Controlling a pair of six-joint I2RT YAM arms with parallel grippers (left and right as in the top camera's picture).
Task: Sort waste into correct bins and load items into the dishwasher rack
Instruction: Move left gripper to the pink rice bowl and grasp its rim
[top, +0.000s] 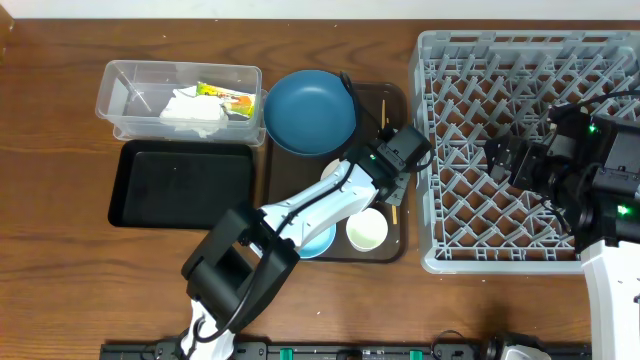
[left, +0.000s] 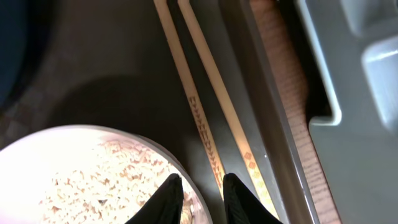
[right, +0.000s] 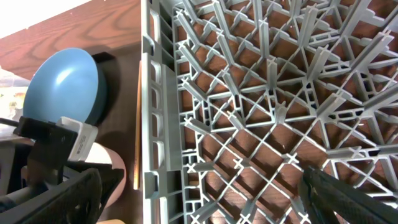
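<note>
So this looks like the chopstick step. The left gripper (left: 200, 196) is down over the brown serving tray (left: 106, 56), right at the chopsticks (left: 198, 118), which lie side by side along the tray edge nearest the dishwasher rack (top: 424, 200). A bowl with rice scraps (left: 81, 174) sits on the tray just beside them.

The fingers are close together with only a narrow gap, and one stick runs into it. Honestly can't tell if it's actually pinched.

The right gripper (right: 202, 183) hangs over the rack beside the tray, jaws wide, holding nothing.

Next I'd guess it needs a firm pinch on both sticks, a clean lift over the tray rim, then across to the rack.
</note>
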